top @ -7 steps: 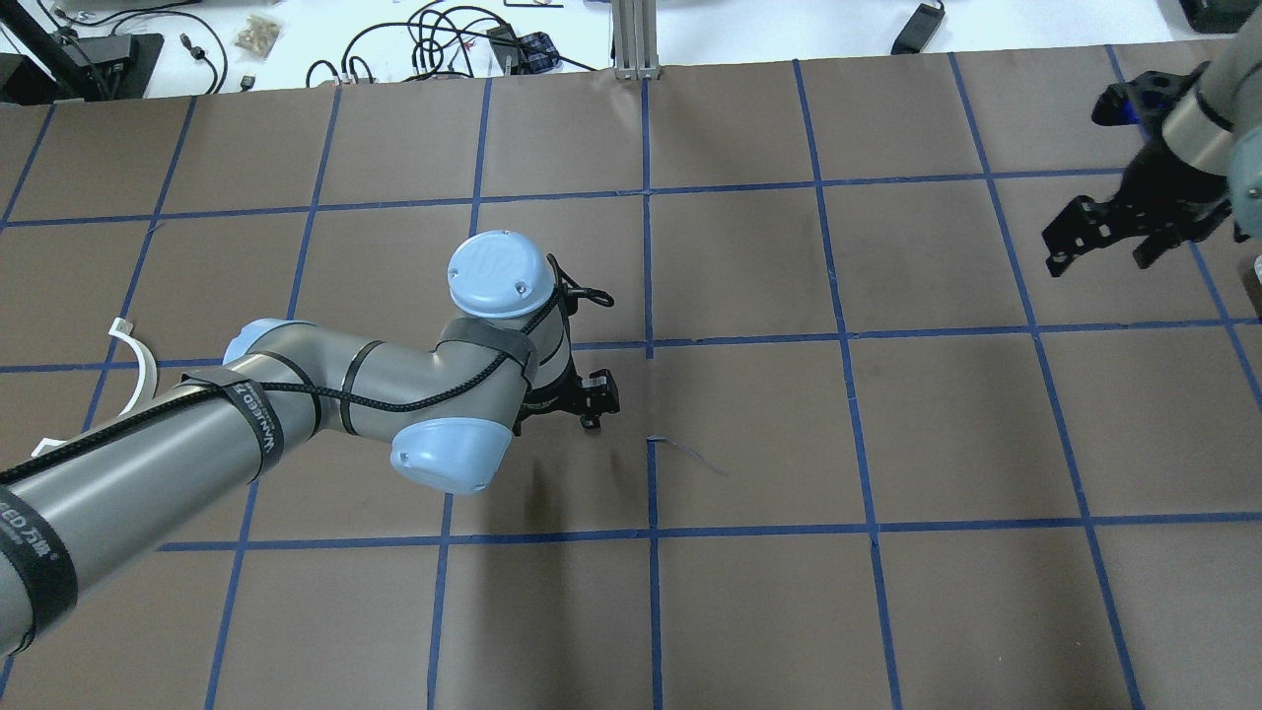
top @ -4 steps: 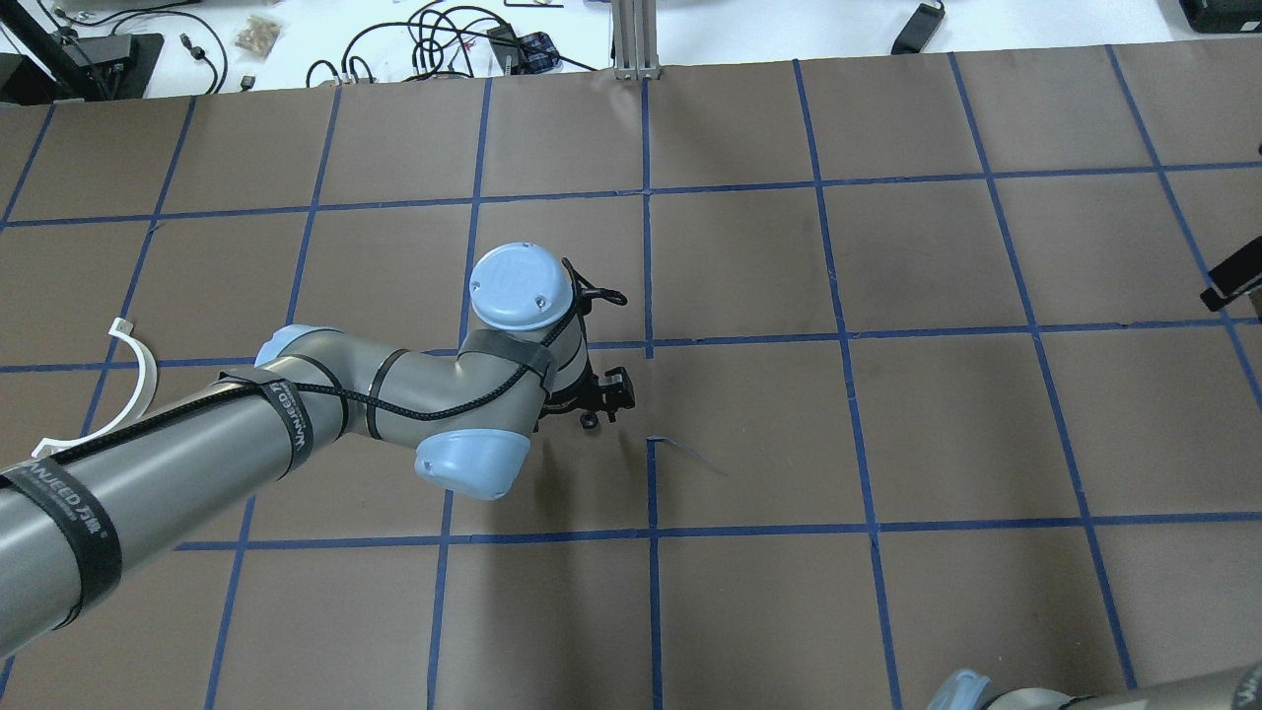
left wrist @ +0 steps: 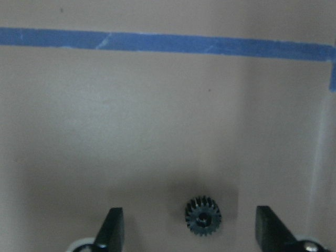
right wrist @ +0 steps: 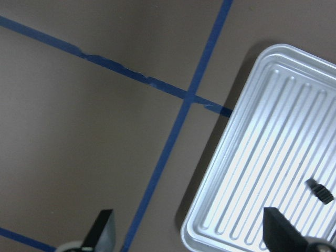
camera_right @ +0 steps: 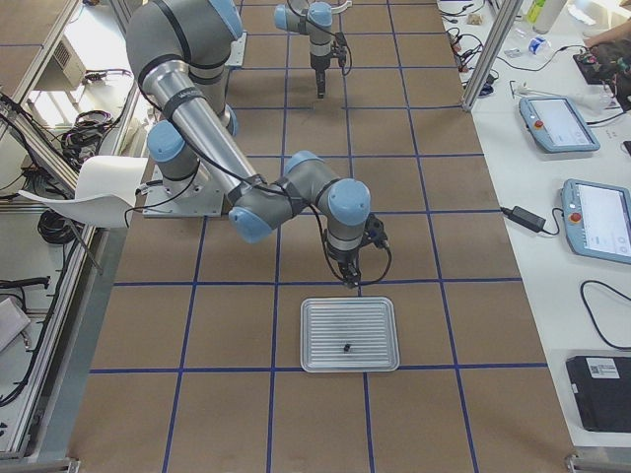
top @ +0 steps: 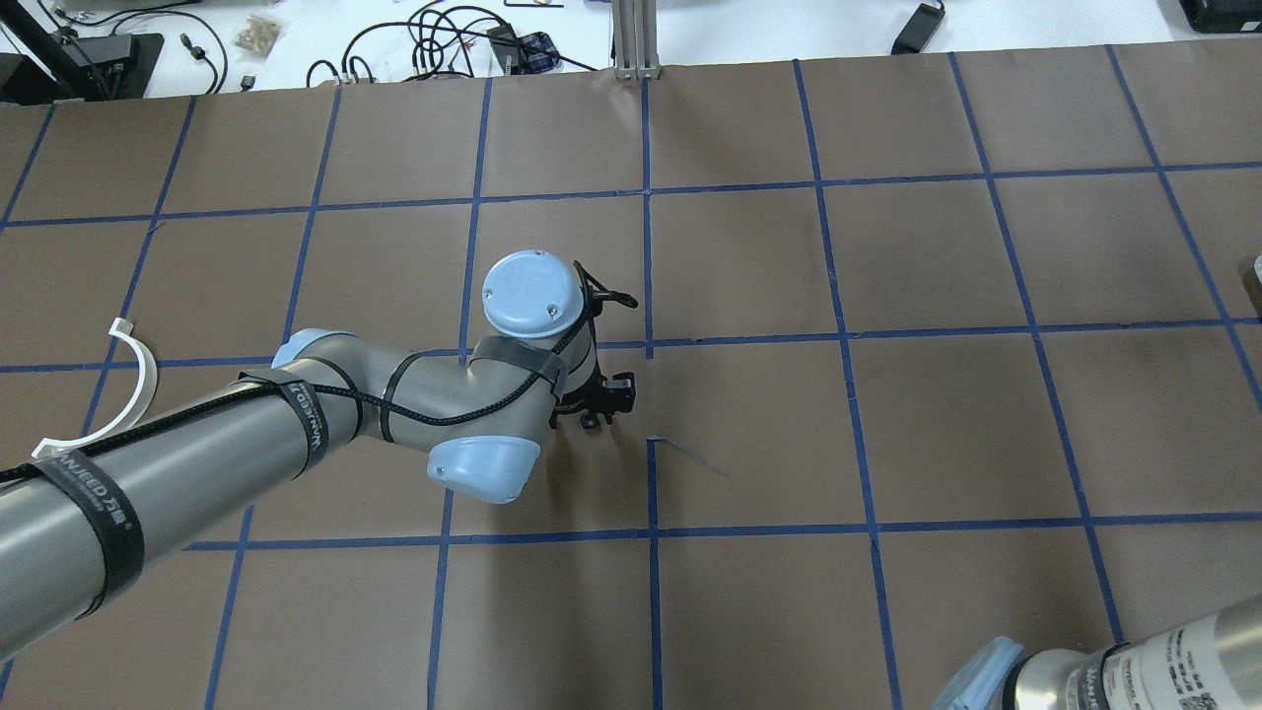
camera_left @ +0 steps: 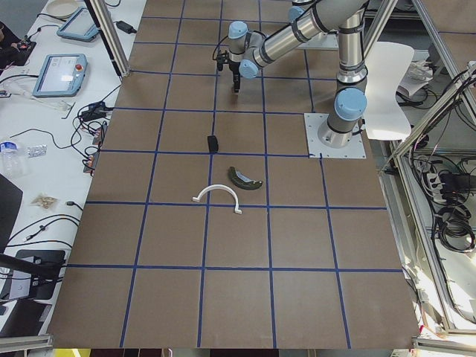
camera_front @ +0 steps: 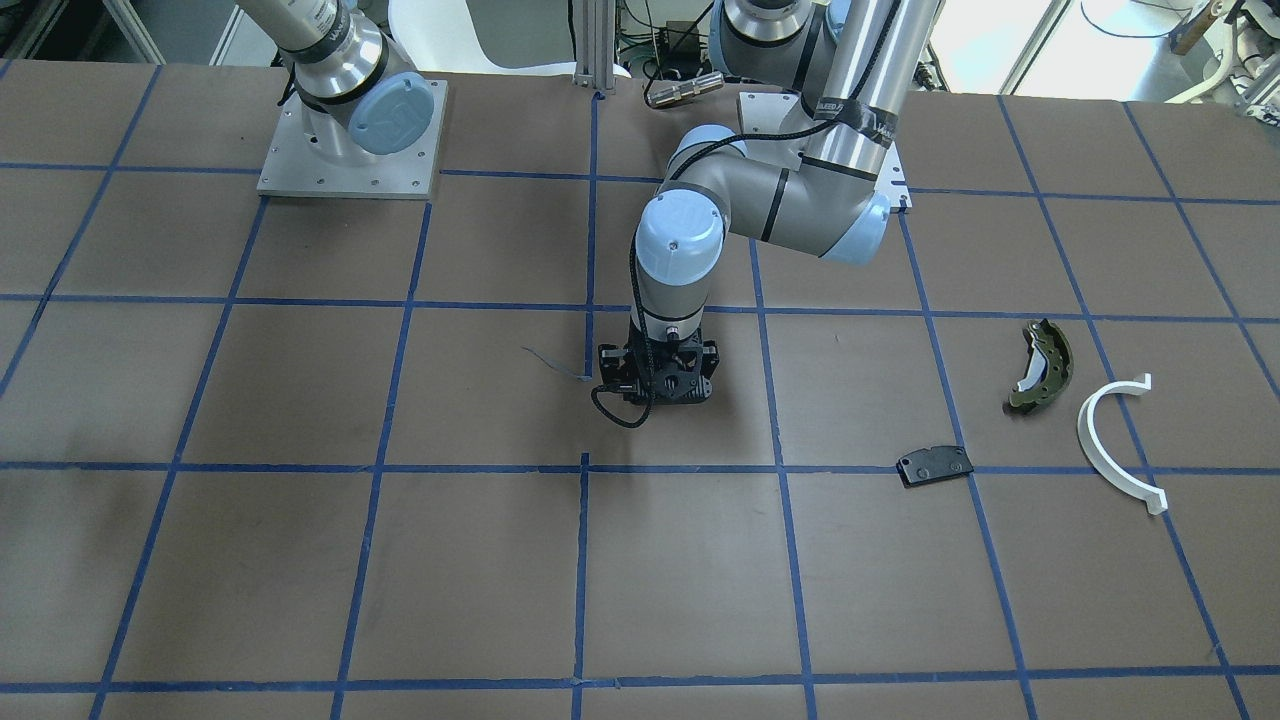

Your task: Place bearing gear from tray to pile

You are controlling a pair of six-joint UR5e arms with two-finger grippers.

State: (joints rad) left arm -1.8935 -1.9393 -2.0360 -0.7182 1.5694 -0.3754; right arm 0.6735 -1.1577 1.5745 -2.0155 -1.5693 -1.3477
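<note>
A small black toothed bearing gear [left wrist: 202, 216] lies on the brown paper between the open fingers of my left gripper [left wrist: 190, 231], touching neither. That gripper [camera_front: 657, 385] points down, low over the table's middle [top: 596, 404]. The ribbed silver tray [right wrist: 273, 157] holds one small dark part [right wrist: 319, 190]. My right gripper [right wrist: 190, 231] is open and empty just off the tray's edge [camera_right: 352, 279]. The pile lies apart from both: an olive brake shoe [camera_front: 1040, 365], a white half-ring [camera_front: 1112, 440] and a flat black pad [camera_front: 934, 465].
Blue tape lines grid the brown table cover [top: 848, 434]. A torn tape end [top: 690, 454] sticks up near the left gripper. Cables and gear [top: 444, 39] lie past the far edge. The right arm's elbow [top: 1085, 671] shows at the overhead view's bottom right.
My left arm has shifted a little to the right in the overhead view. My right gripper has left that view's upper right; the right arm now shows at its bottom right.
</note>
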